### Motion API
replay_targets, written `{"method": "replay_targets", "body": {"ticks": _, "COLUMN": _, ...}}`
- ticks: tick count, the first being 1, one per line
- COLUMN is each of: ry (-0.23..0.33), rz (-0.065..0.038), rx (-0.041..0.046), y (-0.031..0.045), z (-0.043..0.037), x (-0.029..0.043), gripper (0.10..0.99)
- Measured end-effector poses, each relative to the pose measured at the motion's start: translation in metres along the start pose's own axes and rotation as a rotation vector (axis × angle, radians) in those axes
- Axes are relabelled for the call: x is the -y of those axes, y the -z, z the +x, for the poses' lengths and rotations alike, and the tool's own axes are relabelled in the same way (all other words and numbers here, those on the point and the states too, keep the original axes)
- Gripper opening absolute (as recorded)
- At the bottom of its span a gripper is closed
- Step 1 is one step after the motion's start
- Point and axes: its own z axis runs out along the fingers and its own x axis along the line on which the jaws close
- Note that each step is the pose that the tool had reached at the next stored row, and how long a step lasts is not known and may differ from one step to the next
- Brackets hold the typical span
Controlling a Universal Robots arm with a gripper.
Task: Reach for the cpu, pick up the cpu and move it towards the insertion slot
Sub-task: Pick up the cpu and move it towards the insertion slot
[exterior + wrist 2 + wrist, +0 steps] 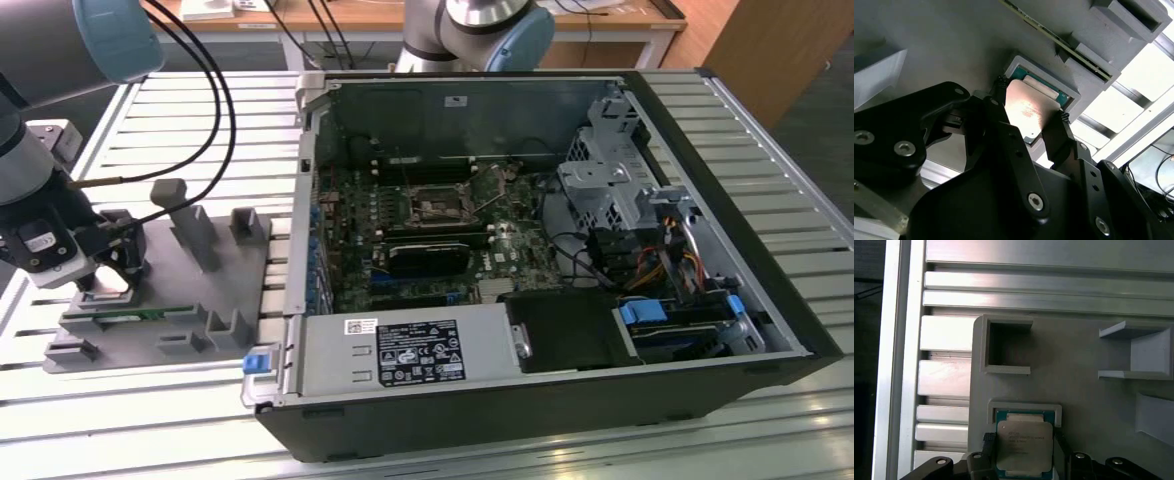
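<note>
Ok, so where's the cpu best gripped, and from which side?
By two opposite thin edges, coming straight down from above, I'd say. The cpu lies flat in a shallow pocket of the grey holder; its broad silver top gives nothing to pinch, and the pocket rim would hinder a sideways approach.

Bright light fr. above. In the second wrist view: glare on shiny silver square cpu (pixel 1026 112), slatted metal tabletop (pixel 1104 107) overexp.

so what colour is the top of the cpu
The cpu top is shiny silver with a green rim; clearest in the first wrist view.
</note>
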Motion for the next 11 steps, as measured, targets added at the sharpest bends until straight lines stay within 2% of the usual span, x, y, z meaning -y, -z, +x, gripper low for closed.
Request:
{"method": "replay_targets", "body": {"ticks": 5, "ry": 0.0, "rz": 0.0, "rx": 0.0002, "y": 0.0012, "z": 0.0, "x": -0.0001, "gripper": 0.541}}
{"method": "replay_targets", "body": {"ticks": 11, "ry": 0.0, "rz": 0.0, "rx": -0.0001, "y": 0.0073, "z": 0.0, "x": -0.0003, "gripper": 0.541}}
